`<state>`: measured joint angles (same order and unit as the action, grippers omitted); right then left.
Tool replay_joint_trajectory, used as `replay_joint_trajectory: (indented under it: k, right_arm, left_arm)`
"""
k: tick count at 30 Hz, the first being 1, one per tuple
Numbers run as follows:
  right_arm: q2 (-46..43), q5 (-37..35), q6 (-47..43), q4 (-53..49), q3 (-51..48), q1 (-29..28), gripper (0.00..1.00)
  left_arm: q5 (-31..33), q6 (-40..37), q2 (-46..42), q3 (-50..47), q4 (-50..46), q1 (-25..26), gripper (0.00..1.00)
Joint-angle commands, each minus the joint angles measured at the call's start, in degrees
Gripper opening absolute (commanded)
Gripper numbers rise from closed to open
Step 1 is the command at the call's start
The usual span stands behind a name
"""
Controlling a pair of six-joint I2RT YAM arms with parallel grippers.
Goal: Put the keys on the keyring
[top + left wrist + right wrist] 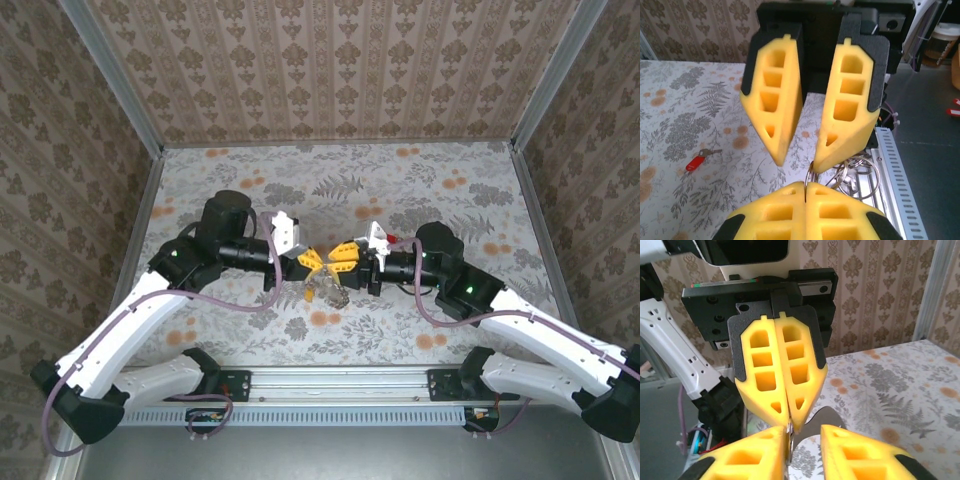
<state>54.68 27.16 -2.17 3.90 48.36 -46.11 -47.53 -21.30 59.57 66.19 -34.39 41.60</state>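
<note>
We find the left gripper (789, 424) closed tight, its yellow tips pressed together on a thin wire of the keyring (328, 291). The rest of the ring cluster hangs below the tips, over the middle of the table (450, 200) toward its near edge. The right gripper (799, 161) faces it tip to tip from the right. Its jaws stand apart at a narrow gap, and we see nothing held between them. One fingertip sits just beside the held wire, but we cannot tell whether it touches. One key (696, 162) lies flat on the table, well apart from the keyring. It is on the far side of the right arm, to the right of that gripper's fingertips and so behind them. In the left wrist view its long axis runs diagonally, with the red head toward the camera and the silvery shaft pointing away. We read that as lying roughly left to right in the scene, head to the left, though the top view is too small to confirm it. We judge the right arm to be clearly the nearer and the free one. The coming move appears to turn on this arm staying up at the ring and closing its jaws to take it over. Meanwhile the left gripper presents the ring.
</note>
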Motion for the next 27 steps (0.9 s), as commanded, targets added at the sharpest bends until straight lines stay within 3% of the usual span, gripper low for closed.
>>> replay_joint_trajectory:
  k: [1,17,27]
  right_arm:
    - [-1.1,-3.4,-6.1,-7.3,3.2,0.3,0.29]
    - [0.3,0.7,-8.9,-8.6,4.5,0.0,0.29]
    - [2.5,1.4,-7.6,-7.0,5.1,0.0,0.02]
  left_arm:
    - [-1.1,-4.8,1.1,4.6,-6.4,0.3,0.00]
    - [-1.8,-8.3,6.0,10.3,-11.6,0.3,0.00]
    - [-1.5,-8.4,6.3,10.3,-11.4,0.9,0.00]
